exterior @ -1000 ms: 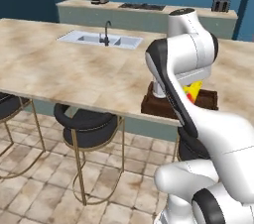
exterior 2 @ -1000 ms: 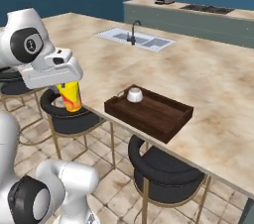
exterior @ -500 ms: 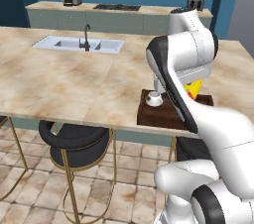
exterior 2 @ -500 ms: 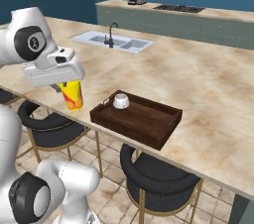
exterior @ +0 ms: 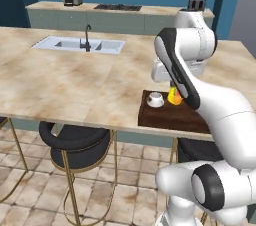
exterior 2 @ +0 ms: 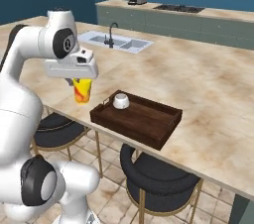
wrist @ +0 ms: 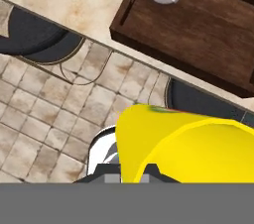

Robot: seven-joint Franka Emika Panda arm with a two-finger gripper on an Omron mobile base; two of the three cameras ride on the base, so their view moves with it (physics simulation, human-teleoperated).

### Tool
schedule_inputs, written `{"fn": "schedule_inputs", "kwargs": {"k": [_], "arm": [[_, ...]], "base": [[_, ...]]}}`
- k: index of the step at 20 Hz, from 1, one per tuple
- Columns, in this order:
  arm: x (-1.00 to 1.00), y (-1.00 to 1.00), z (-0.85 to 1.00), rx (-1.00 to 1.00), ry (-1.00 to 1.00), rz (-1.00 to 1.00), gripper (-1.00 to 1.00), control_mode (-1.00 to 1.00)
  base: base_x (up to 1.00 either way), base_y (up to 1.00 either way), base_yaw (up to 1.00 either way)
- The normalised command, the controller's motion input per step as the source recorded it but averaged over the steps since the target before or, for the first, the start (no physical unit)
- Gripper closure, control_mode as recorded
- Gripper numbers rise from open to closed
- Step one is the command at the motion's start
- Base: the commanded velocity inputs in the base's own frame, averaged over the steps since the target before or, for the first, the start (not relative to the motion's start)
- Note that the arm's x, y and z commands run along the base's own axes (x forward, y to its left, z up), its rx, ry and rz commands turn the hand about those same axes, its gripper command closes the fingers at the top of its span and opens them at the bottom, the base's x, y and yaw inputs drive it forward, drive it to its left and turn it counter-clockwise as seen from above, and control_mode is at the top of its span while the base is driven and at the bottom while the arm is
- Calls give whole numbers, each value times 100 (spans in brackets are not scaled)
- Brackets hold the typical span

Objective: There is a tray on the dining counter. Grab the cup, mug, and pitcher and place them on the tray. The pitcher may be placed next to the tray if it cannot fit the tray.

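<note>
Both base views face the tray (exterior: 170, 115) (exterior 2: 136, 119) from the stool side; hand view looks down closely.

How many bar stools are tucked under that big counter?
3 that I can see: one black stool below the tray, another stool to its left behind the robot's arm, and a third farther left. More may be hidden.

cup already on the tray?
No, the yellow cup hangs in the gripper beside the tray, which holds the white mug.
</note>
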Motion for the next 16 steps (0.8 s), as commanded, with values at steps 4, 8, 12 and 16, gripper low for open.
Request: {"fn": "schedule_inputs", "kwargs": {"k": [4, 8, 12, 16], "arm": [[79, 0, -54, 3, 0, -1, 100, -100], [75, -4, -49, 0, 0, -9, 100, -100], [52, -6, -39, 0, 0, -16, 100, -100], [24, -8, -36, 0, 0, -26, 100, -100]], "base": [[0, 0, 0], [0, 0, 0], [0, 0, 0], [0, 0, 0]]}}
